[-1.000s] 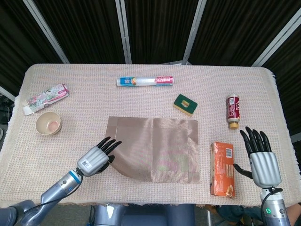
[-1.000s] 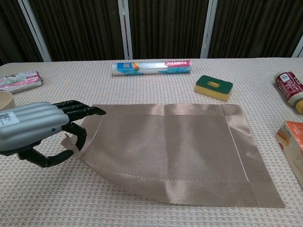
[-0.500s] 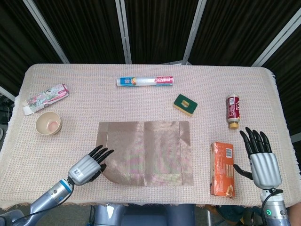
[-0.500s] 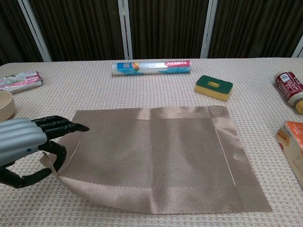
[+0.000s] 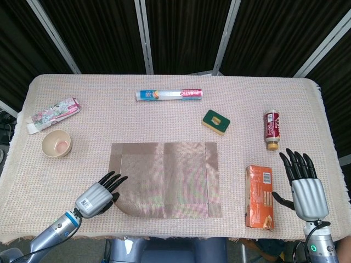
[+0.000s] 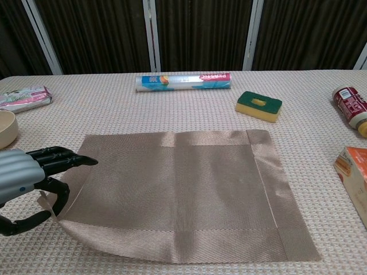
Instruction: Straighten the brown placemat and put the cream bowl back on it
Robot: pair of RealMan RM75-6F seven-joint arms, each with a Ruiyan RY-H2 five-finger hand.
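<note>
The brown placemat [image 5: 164, 178] lies flat mid-table, its edges roughly parallel to the table's edges; it shows again in the chest view as the placemat [image 6: 178, 195]. Its near-left corner curls up off the cloth. My left hand [image 5: 98, 194] pinches that raised corner between thumb and fingers, and the chest view shows the left hand [image 6: 28, 177] at the mat's left edge. The cream bowl [image 5: 56, 144] stands upright on the tablecloth left of the mat, apart from it, and is cut by the frame edge as the bowl [image 6: 6, 127]. My right hand [image 5: 304, 186] hovers open near the front right, holding nothing.
A roll of wrap [image 5: 169, 95] lies at the back centre. A green and yellow sponge [image 5: 215, 121] sits behind the mat's right corner. A red bottle [image 5: 271, 130] and an orange box [image 5: 259, 196] lie right of the mat. A floral tissue pack [image 5: 54, 114] lies far left.
My left hand has dragged the placemat leftward and toward the front edge by its corner, and the mat has turned squarer to the table. The right hand and the bowl have stayed put.
</note>
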